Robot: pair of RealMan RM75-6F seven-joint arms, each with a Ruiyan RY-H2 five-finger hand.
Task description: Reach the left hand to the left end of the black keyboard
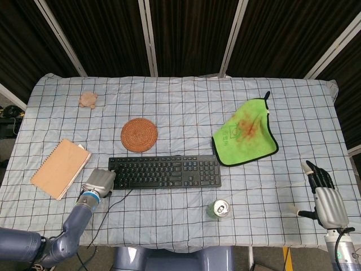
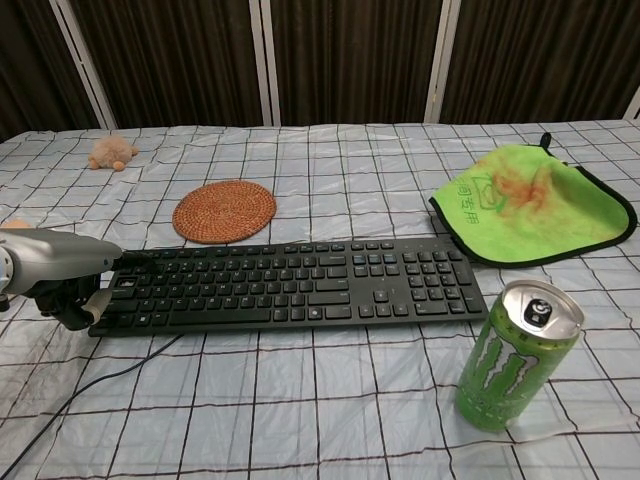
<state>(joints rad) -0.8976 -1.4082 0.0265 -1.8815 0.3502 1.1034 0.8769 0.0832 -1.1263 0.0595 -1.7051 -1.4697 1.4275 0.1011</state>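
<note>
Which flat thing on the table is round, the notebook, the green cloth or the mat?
The woven brown mat is the round one. The notebook is a tan rectangle, and the green cloth is a rumpled, roughly square shape with a black edge.

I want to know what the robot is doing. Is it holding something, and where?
The left hand is at the keyboard's left end; whether it grips it cannot be told. The right hand holds nothing.
</note>
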